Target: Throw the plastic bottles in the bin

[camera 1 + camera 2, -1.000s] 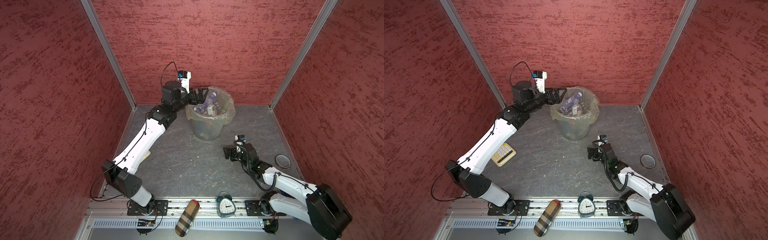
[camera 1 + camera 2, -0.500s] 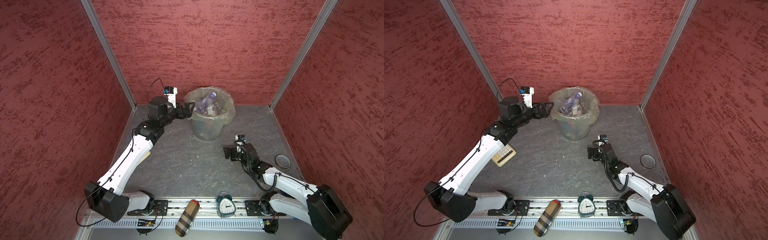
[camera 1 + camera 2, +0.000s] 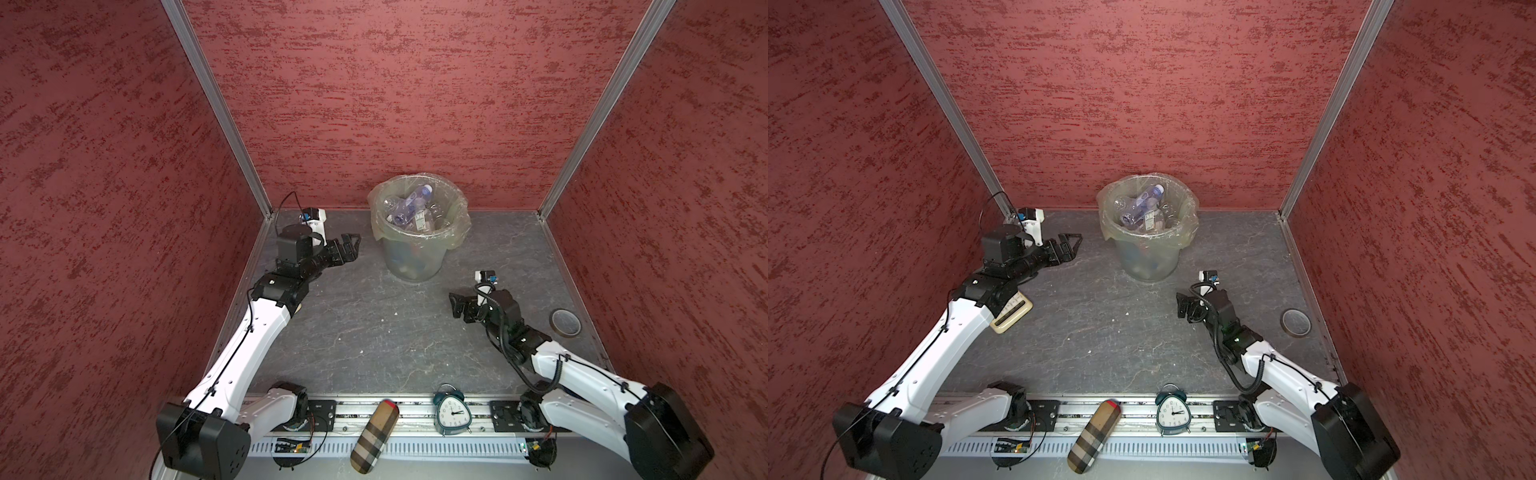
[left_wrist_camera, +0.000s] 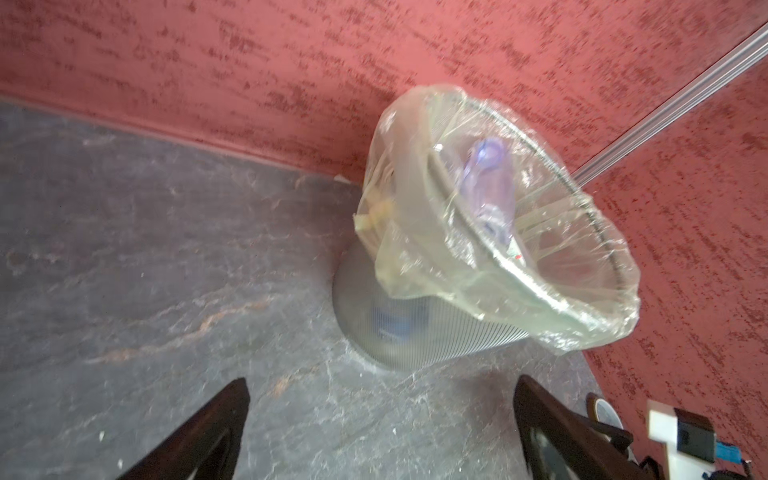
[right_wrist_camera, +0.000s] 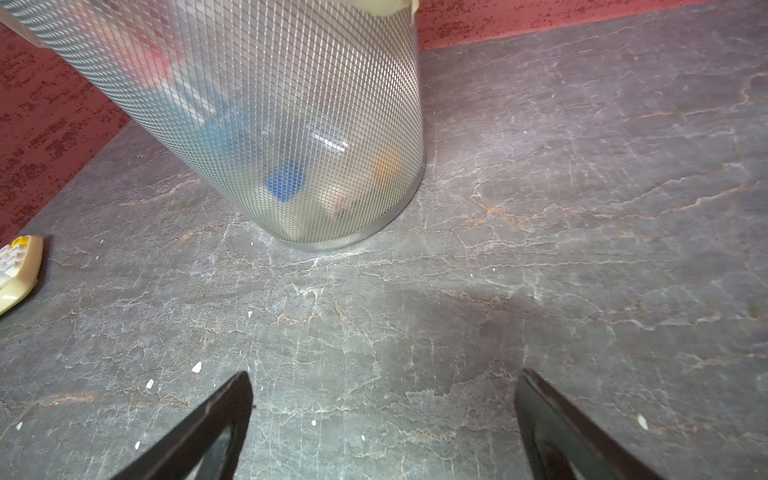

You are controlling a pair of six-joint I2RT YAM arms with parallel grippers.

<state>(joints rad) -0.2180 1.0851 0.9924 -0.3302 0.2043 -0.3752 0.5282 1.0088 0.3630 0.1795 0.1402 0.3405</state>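
Observation:
The bin (image 3: 411, 257) stands at the back middle of the floor, lined with a yellowish bag. Several plastic bottles (image 3: 409, 205) lie piled inside it, and every bottle I see is in there. They also show in a top view as plastic bottles (image 3: 1144, 201), and in the left wrist view as a bluish bottle (image 4: 488, 178) under the bag rim. My left gripper (image 3: 352, 247) hangs open and empty to the left of the bin, apart from it. My right gripper (image 3: 455, 305) is open and empty, low over the floor in front of the bin's right side. The mesh wall of the bin (image 5: 291, 104) shows at the upper left of the right wrist view.
A cream calculator (image 3: 1013, 313) lies partly under my left forearm. A plaid case (image 3: 374, 436) and a teal alarm clock (image 3: 452, 413) rest on the front rail. A round ring (image 3: 565, 322) lies by the right wall. Red walls close in three sides.
My left arm has drawn back from the bin's rim, leftward and lower, with its gripper still open. The right arm has not moved.

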